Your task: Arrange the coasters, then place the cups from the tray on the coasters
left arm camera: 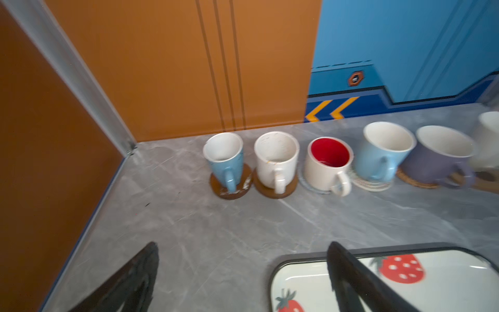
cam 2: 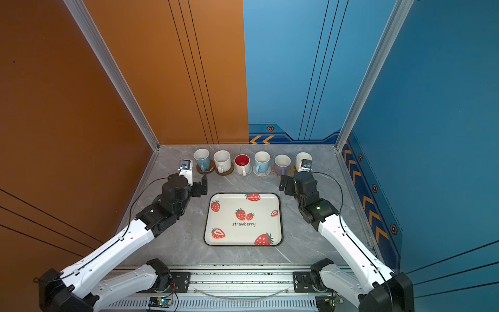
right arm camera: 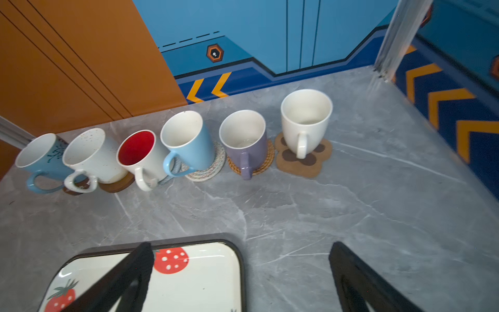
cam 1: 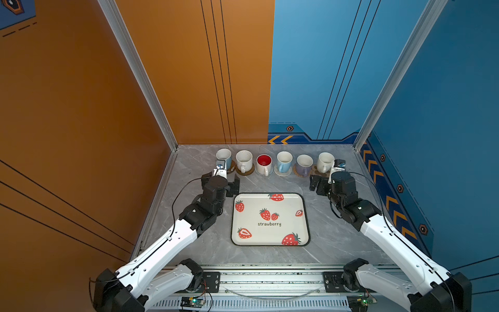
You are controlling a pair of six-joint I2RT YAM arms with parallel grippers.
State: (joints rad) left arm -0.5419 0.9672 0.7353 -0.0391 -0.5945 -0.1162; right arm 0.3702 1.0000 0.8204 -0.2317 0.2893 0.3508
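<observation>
- Left gripper (left arm camera: 243, 245) is hanging wide open and empty at the tray's (cam 1: 287, 229) ten o'clock.
- Cups (cam 1: 264, 163) are all sitting on coasters (cam 1: 279, 173) at the bare tray's twelve o'clock.
- Right gripper (right arm camera: 241, 244) is gaping empty at two o'clock; a careless swing risks knocking over the nearby white cup (right arm camera: 306, 118).

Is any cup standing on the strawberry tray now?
No, the tray is bare; all six cups stand in a row on coasters behind it.

Left end effector (left arm camera: 242, 245) and right (right arm camera: 241, 245) agape
</observation>
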